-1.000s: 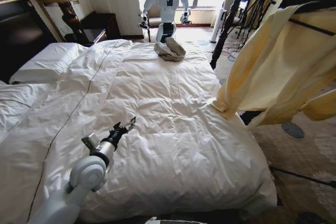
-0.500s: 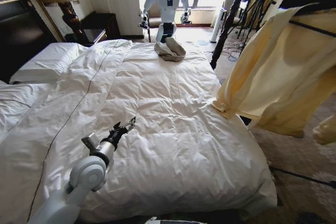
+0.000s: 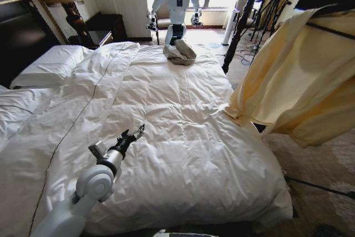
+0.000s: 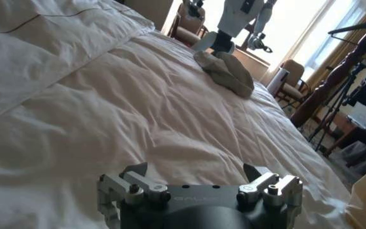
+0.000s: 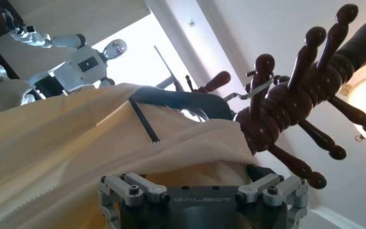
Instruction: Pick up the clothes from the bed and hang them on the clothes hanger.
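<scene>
Shirt (image 3: 302, 76), pale cream-yellow, hanging in the air off the right side of the bed (image 3: 166, 115), well away from my left gripper (image 3: 135, 133) but with a lower corner resting on the duvet. In the head view its upper edge runs along a slim black bar, the clothes hanger (image 3: 327, 29), and one sleeve trails down toward the bed's right edge and rests on it.

My right gripper's (image 5: 196, 183) wrist view shows the same yellow fabric bunched directly in front of my gripper body, whose fingers stand apart. A thin black strip of the hanger lies across the fabric just beyond. Farther out from this gripper stands a dark wooden coat stand (image 5: 297, 109) with turned pegs, close beside the shirt's upper fold; whether the cloth touches it I cannot tell.

My left gripper hovers low over the white duvet near the middle of the bed, fingers spread apart and holding nothing. In its wrist view the two fingers stand apart with bare quilted cover between them.

Far ahead of the left gripper, at the opposite edge of the bed, lies a small grey-beige cloth bundle (image 3: 179, 54), and behind it a white humanoid robot (image 3: 177, 1) stands before the window.
</scene>
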